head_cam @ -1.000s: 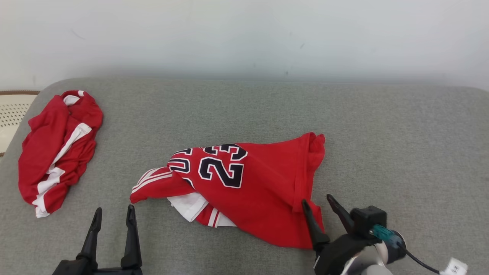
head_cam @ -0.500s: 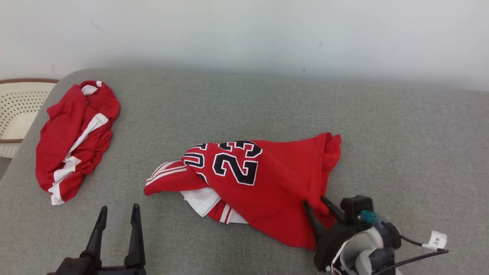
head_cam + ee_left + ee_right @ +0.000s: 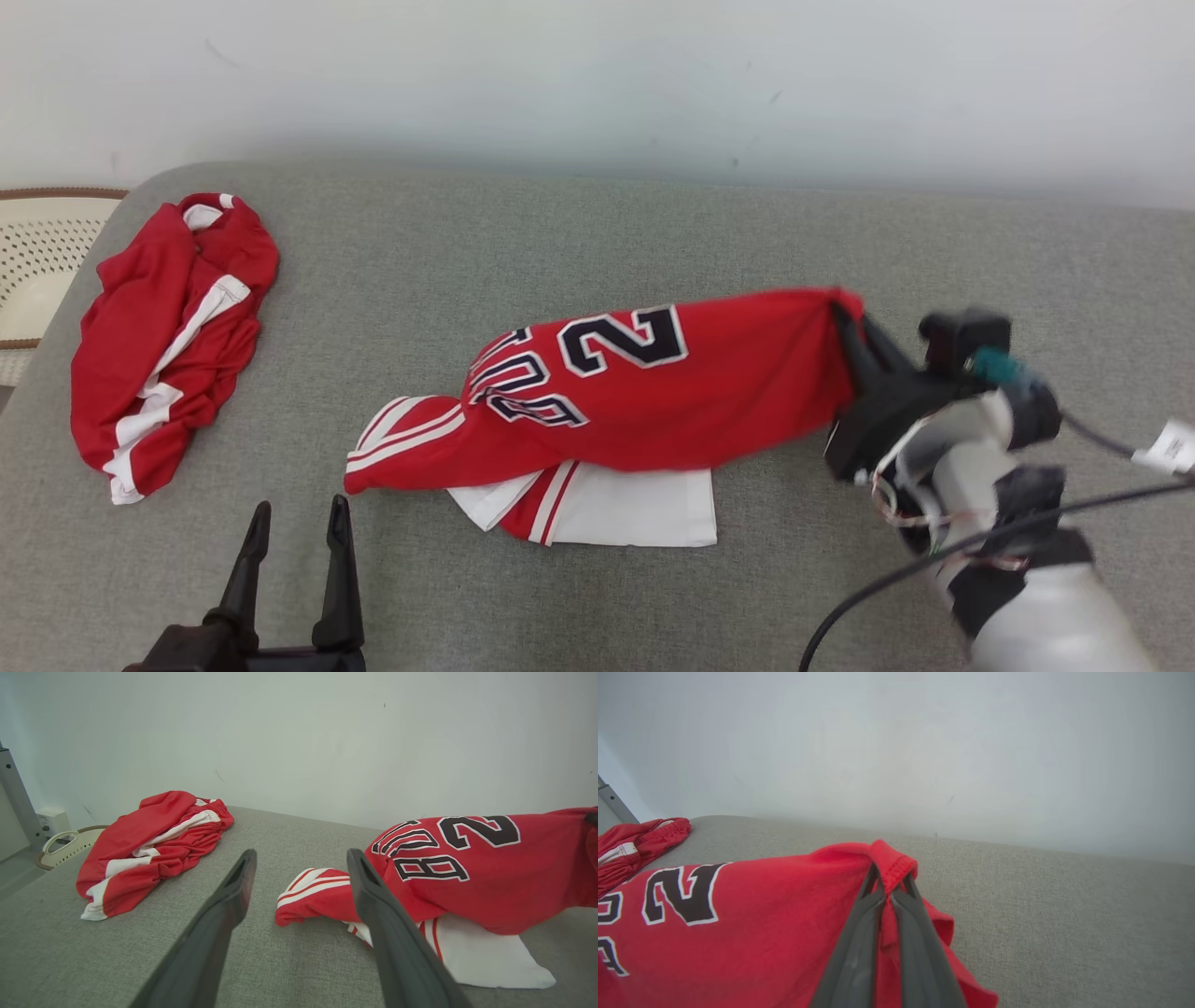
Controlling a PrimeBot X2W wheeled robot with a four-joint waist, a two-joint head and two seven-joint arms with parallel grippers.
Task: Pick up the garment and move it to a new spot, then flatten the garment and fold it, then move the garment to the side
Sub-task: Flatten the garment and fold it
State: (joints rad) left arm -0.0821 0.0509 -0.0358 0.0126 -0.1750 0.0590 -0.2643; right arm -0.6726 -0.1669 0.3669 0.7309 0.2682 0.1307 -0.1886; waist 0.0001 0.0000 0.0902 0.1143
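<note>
On the grey fabric surface (image 3: 560, 233), mid-frame: red basketball jersey with black-and-white numerals (image 3: 653, 392). Right gripper (image 3: 848, 322) clamped on its hem, holding that end up off the surface. The striped end and white underside rest on it. Left gripper (image 3: 299, 509) jaws apart, near the striped end, not touching. Crumpled red-and-white garment (image 3: 159, 345) well apart, far left.

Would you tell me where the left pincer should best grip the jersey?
The jersey by its striped end, from the near left: it lies low on the couch, pointing toward the open left pincer, opposite the hem the right pincer holds lifted.
</note>
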